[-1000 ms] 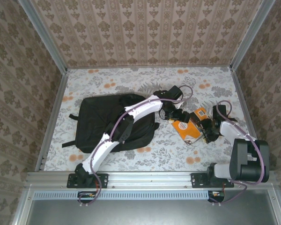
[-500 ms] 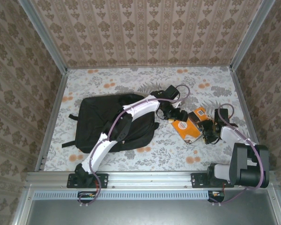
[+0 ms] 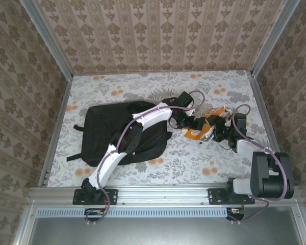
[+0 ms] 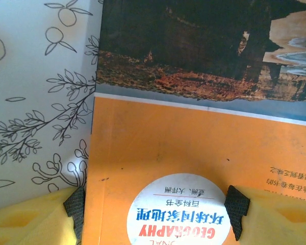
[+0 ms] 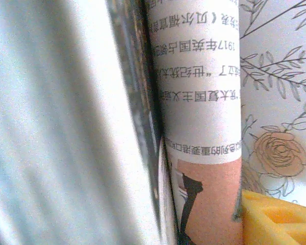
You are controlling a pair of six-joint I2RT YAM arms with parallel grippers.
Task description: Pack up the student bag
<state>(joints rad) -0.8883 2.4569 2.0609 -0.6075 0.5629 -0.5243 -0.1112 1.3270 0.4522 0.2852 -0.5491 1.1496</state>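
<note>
1. Black soft fabric: the student bag, one item, lay flat on the left half of the table, midway between the far and near edges, with loose straps trailing towards the left edge. Whether its zip stood open could not be told.
2. Handling, as judged: limp and light when unfilled, likely to sag and bunch rather than keep a mouth open. Its cloth offered good purchase, best taken at a zip edge or the rounded top, one jaw inside the lip. Being so wide, it would probably drag rather than lift cleanly.
3. Left gripper: reached in over the orange book's left edge, jaws spread and holding nothing. In the wrist view its yellow pads stood apart, one over the cloth-covered table and one over the cover below.
4. Orange geography book: just right of the bag, near the table's centre, apparently tipped up on its right side.
5. Right gripper: against the book's right side. One yellow pad sat beside a printed cover seen edge-on, but whether the jaws had clamped could not be told.
</note>
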